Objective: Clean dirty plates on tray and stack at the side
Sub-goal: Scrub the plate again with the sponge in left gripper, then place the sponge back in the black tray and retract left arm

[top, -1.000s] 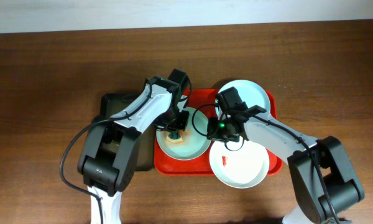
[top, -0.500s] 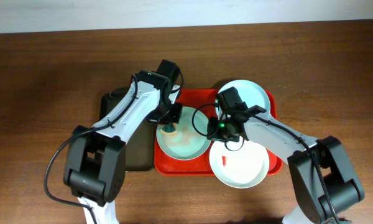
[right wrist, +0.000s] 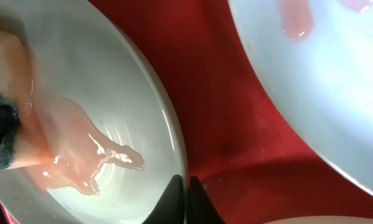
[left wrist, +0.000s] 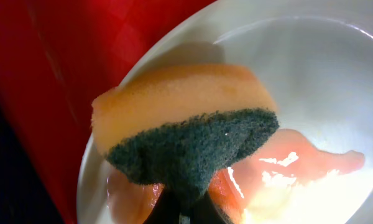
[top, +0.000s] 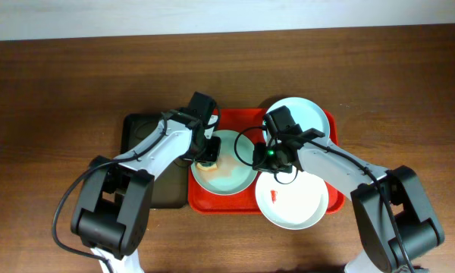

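Right under the left gripper [left wrist: 185, 210], the sponge [left wrist: 186, 134] is sitting clamped in the jaws, green scrub face toward the camera and orange foam beyond it. Its long axis is running crosswise to the jaws. It is pressing on the near rim area of the plate being cleaned [top: 231, 173].

The pink smear [left wrist: 286, 168] is lying beyond the sponge and off to the jaws' right, streaking toward the plate's centre. My read: the next wipe is going that way, along the streak. Plates are round, so they have no long axis to line up on.

Opposite the sponge, the right gripper [right wrist: 186, 188] is sitting at the same plate's far rim. Its jaws are nearly closed, with the rim running in between them, so it looks to be pinning the plate. I can't confirm actual contact.

Left arm is the nearer one for scrubbing. Right arm is nearer for the remaining two plates, both lying on its outer side.

Counting:
- 3 plates: the one in work, a second [top: 303, 117] and a third [top: 299, 208] carrying a red smear [top: 273, 196] and appearing to hang over the rim.
- 1 sponge.
- 1 red tray [top: 239, 117], holding all three plates.
- 1 dark tray [top: 140, 125], behind the left jaws.

Nothing is stacked on the desk [top: 61, 91] yet.
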